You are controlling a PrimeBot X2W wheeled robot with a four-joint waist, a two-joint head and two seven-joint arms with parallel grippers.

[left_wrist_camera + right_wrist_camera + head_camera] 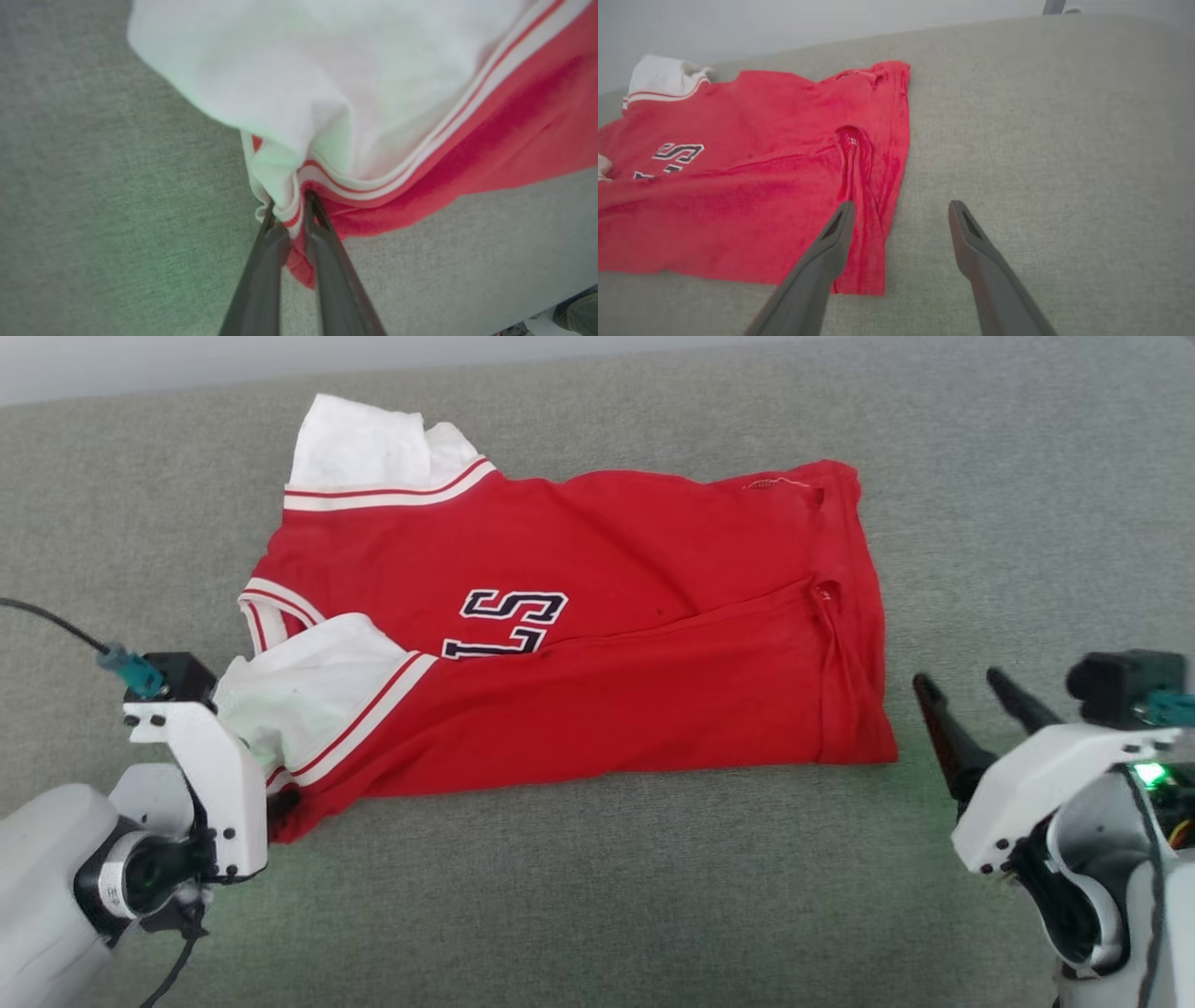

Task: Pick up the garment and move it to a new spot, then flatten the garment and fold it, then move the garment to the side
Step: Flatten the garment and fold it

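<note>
Pale rounded forearms (37, 887), white angular brackets (219, 775) with dark screws (159, 720). Long dark tapered fingers (985, 261) on left gripper (289, 200) and right gripper (957, 679). Black cable (47, 616), teal plug (131, 670); green light (1150, 773).

Garment (653, 616): soft matt knit cloth, red body slightly fuzzy and creased. White sleeves (359, 443): same matt cloth. Dark lettering (513, 605): flat, printed or stitched, can't tell. Upholstered surface (597, 896): grey-green woven fabric, coarse, matt. Left claw (289, 200), right claw (901, 210): smooth dark matt fingers, plastic-looking. Wrist housings (210, 756): white hard plastic, smooth, slight sheen.
</note>
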